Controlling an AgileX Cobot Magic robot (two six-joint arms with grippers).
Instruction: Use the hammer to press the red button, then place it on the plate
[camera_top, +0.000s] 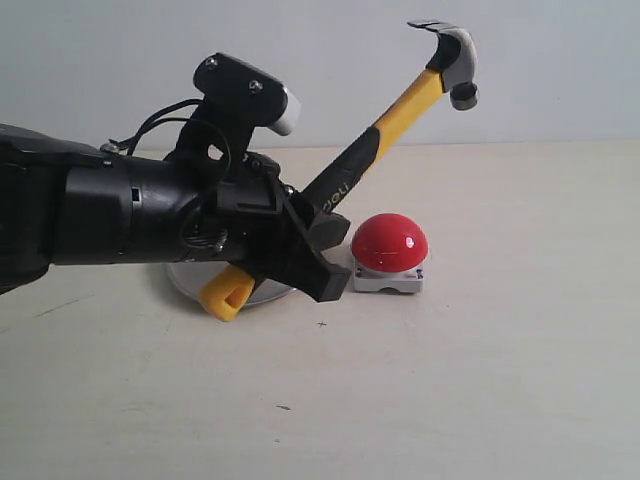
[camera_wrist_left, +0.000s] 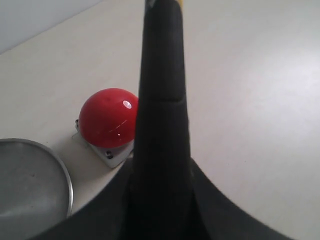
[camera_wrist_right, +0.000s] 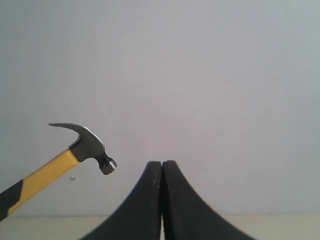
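The plate (camera_wrist_left: 35, 190) lies on the tabletop (camera_top: 480, 380) left of the red button (camera_top: 390, 242). Just left of the button, the left gripper (camera_top: 318, 235) has its jaws clamped on the hammer (camera_top: 410, 105), whose head is raised above and right of the button. The right gripper (camera_wrist_right: 161, 172) has its jaws pressed together, empty.

The left arm (camera_top: 100, 215) reaches in level, left gripper (camera_top: 324, 238) fingers clamped on the hammer (camera_top: 410, 100); right gripper (camera_wrist_right: 162, 167) fingers pressed together.
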